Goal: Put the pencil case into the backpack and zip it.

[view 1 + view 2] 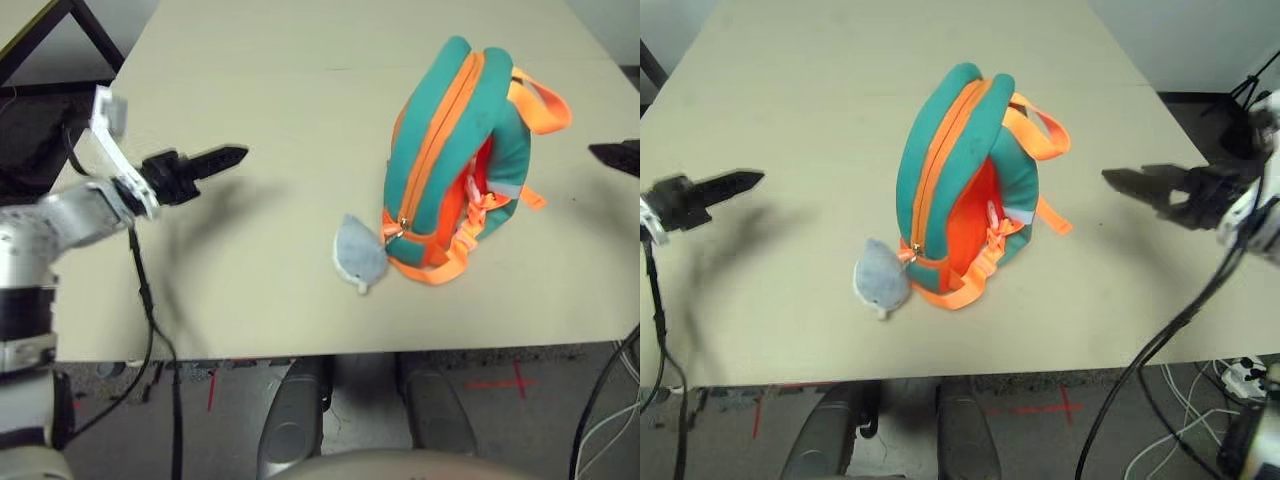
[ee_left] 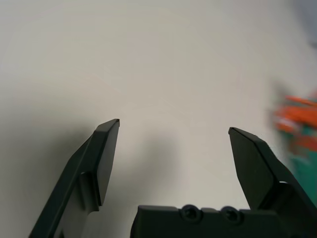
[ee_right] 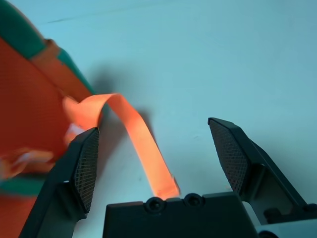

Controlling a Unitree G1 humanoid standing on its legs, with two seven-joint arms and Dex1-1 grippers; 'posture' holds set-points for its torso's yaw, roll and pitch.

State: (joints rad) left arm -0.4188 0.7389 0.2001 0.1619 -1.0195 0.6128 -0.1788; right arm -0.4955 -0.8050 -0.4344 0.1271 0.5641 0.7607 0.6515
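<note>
The backpack (image 1: 960,180) stands on its edge in the middle of the desk (image 1: 790,80), zipper (image 1: 940,160) seam up and apparently run shut along its length. I see no pencil case on the desk, so I judge it is already inside. The bag looks soft and light: padded fabric that would give under a squeeze and tip easily, so I would take it by the firm zipper ridge or a strap (image 3: 141,144), never by the shark (image 1: 880,278) dangling at the near end, which would just swing.

My left pincer (image 1: 228,156) hangs released, jaws spread with nothing between them, well to the bag's left. My right pincer (image 1: 1130,182) is likewise released and empty, off to the bag's right, with a loose strap end lying on the desk near it.

There is broad bare desk on both sides and behind the bag. The near edge runs close below the shark, so any nudge should go away from me.
</note>
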